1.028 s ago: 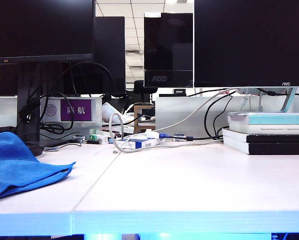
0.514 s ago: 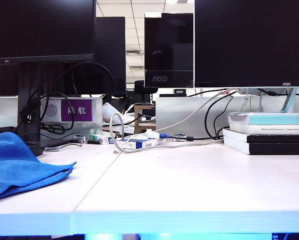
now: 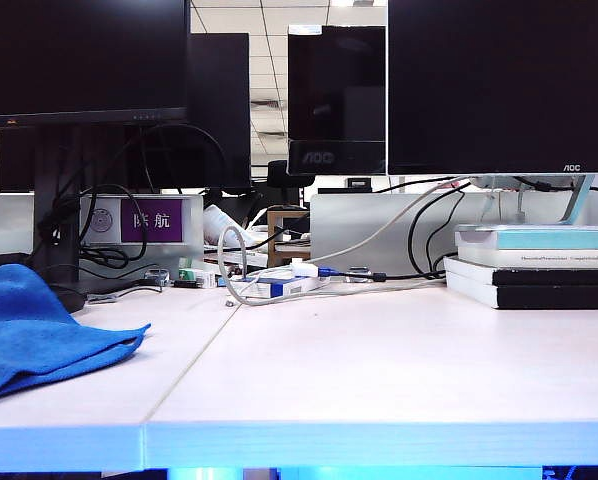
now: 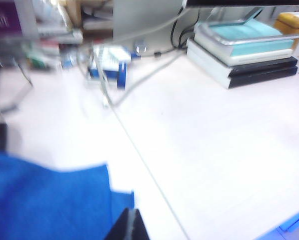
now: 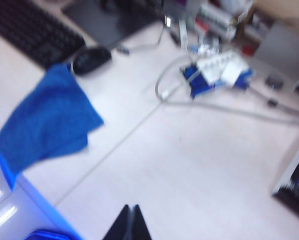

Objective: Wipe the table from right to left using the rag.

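The bright blue rag (image 3: 39,335) lies bunched on the left end of the white table (image 3: 379,370); neither arm shows in the exterior view. In the left wrist view the rag (image 4: 44,202) fills the near corner, and my left gripper (image 4: 130,214) hovers beside its edge, fingertips pressed together with nothing between them. In the right wrist view the rag (image 5: 47,122) lies near the table's front edge, beside a black mouse (image 5: 91,59). My right gripper (image 5: 131,209) hangs above bare table well away from the rag, shut and empty.
Monitors (image 3: 499,85) and tangled cables (image 3: 279,280) line the back of the table. A stack of books (image 3: 534,265) with a pale teal one on top sits at the back right. A keyboard (image 5: 34,32) lies to the left of the mouse. A dark seam (image 3: 194,365) splits the desk panels.
The exterior view is unchanged; the rag lies still and no arm shows in it.
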Available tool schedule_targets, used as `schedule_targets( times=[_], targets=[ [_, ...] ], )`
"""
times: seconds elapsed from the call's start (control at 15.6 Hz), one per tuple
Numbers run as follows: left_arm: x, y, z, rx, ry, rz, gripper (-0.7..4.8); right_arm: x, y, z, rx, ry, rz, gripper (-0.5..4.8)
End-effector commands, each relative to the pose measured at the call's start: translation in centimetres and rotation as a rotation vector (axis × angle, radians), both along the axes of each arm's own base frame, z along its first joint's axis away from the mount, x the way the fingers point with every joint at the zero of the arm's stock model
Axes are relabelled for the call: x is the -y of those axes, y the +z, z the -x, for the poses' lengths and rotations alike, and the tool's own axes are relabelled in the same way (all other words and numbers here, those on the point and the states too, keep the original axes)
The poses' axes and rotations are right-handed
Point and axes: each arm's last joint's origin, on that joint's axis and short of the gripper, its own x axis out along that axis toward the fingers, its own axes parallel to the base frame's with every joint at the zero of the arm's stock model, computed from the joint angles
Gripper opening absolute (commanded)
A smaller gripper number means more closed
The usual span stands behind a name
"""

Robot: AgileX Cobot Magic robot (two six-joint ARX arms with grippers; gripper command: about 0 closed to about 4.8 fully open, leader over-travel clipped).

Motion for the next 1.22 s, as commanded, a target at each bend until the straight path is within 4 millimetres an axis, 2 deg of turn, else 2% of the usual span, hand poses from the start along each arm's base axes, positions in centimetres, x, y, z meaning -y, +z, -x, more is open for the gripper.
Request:
schedule_targets(
  times=[0.06,0.19,0.26,0.39,0.64,0.71,0.77,1.03,1.22],
  targets=[
    [0.5,-3.8,-1.1,-0.073,0.034,0.007,-0.06,0.9,-2.6,1.1,0.039,-0.019,-0.077,-0.06],
    [0.7,-6.0,-1.3,-0.141,0.017,-0.026,-0.04,1.7,-5.3,2.0,0.082,-0.021,-0.123,-0.06],
    [0.7,-6.6,-1.2,-0.19,-0.009,-0.039,-0.03,2.4,-7.5,2.7,0.127,-0.014,-0.162,-0.06],
    [0.7,-6.7,-1.1,-0.197,-0.01,-0.041,-0.03,3.0,-10.1,3.4,0.163,-0.013,-0.195,-0.06],
    [0.7,-6.6,-1.2,-0.194,-0.007,-0.041,-0.03,4.4,-18.6,4.9,0.144,-0.021,-0.175,-0.06],
    [0.7,-6.6,-1.2,-0.194,-0.007,-0.041,-0.03,4.5,-19.5,5.0,0.146,-0.034,-0.168,-0.06],
    [0.7,-6.6,-1.2,-0.194,-0.006,-0.041,-0.03,4.8,-21.4,5.1,0.155,-0.058,-0.158,-0.06],
    [0.7,-6.6,-1.2,-0.194,-0.006,-0.041,-0.03,5.3,-25.4,5.5,0.188,-0.1,-0.175,-0.05],
    [0.7,-6.6,-1.2,-0.193,-0.006,-0.041,-0.03,5.4,-28.6,5.7,0.087,-0.166,-0.254,-0.05]
  ],
)
